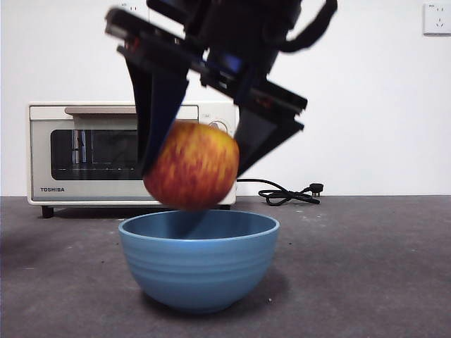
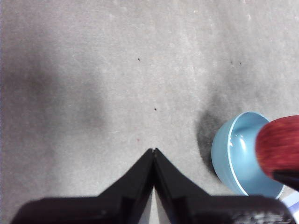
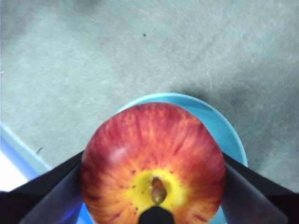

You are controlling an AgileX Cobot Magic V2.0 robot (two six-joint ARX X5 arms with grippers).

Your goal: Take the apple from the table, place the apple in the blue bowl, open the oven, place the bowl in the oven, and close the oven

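Note:
My right gripper [image 1: 194, 165] is shut on the red apple [image 1: 192, 165] and holds it just above the blue bowl [image 1: 199, 259], which stands on the dark grey table [image 1: 366, 267]. In the right wrist view the apple [image 3: 153, 163] fills the space between the jaws, stem end up, with the bowl's rim [image 3: 219, 126] behind it. My left gripper [image 2: 153, 151] is shut on nothing over bare table; its view catches the bowl [image 2: 233, 158] and the apple [image 2: 280, 144] at one edge. The cream oven [image 1: 84, 151] stands behind, door closed.
The oven's black cord and plug [image 1: 289, 193] lie on the table to the right of the oven. A white wall with a socket [image 1: 437, 17] closes the back.

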